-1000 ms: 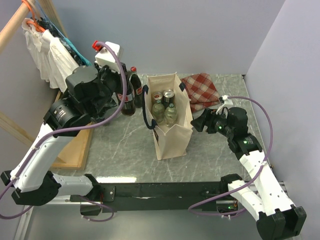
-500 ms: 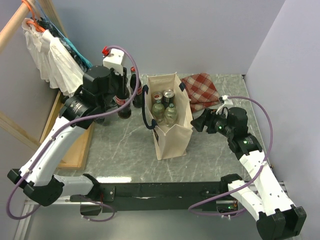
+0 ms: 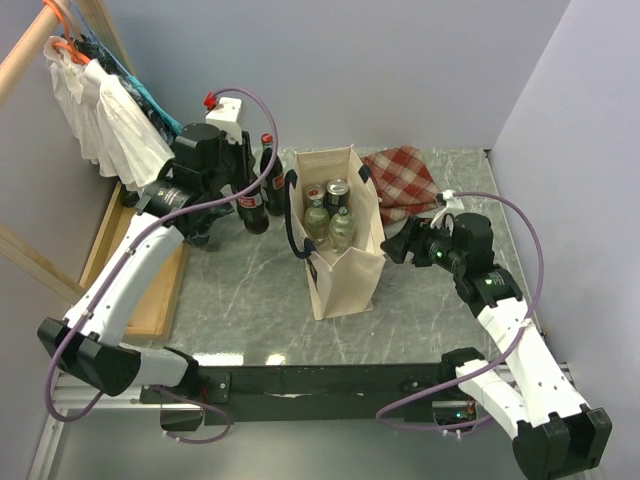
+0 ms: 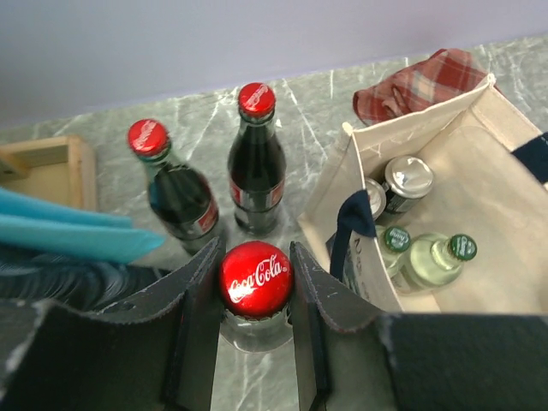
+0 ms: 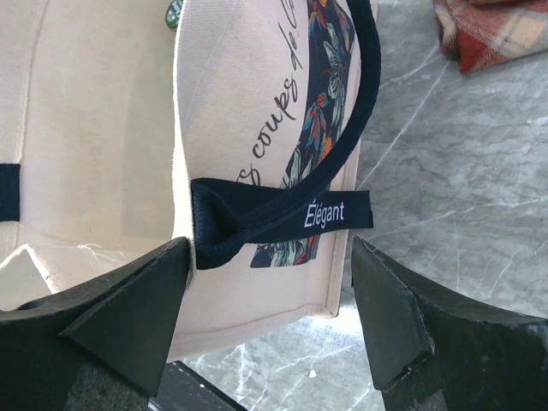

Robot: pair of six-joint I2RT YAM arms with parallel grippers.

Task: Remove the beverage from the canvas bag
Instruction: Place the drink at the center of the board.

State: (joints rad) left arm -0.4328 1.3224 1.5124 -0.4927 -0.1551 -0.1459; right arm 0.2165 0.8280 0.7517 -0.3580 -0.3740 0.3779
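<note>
The cream canvas bag (image 3: 341,268) stands open mid-table with navy handles. Inside it are two cans (image 4: 406,180) and two green-capped clear bottles (image 4: 431,257). My left gripper (image 3: 246,192) is left of the bag, shut on the red cap of a dark cola bottle (image 4: 255,279) held upright clear of the table. Two more cola bottles (image 4: 257,164) stand just beyond it. My right gripper (image 5: 270,300) is open, its jaws on either side of the bag's printed broad side (image 5: 295,145), by the navy handle (image 5: 282,214).
A red checked cloth (image 3: 404,180) lies behind the bag on the right. A wooden tray (image 3: 150,290) sits at the table's left edge. Clothes (image 3: 105,110) hang on a rail at the back left.
My left arm has shifted, its wrist settling lower with the cola bottle beside the two standing bottles. The right arm and the bag have not moved.
</note>
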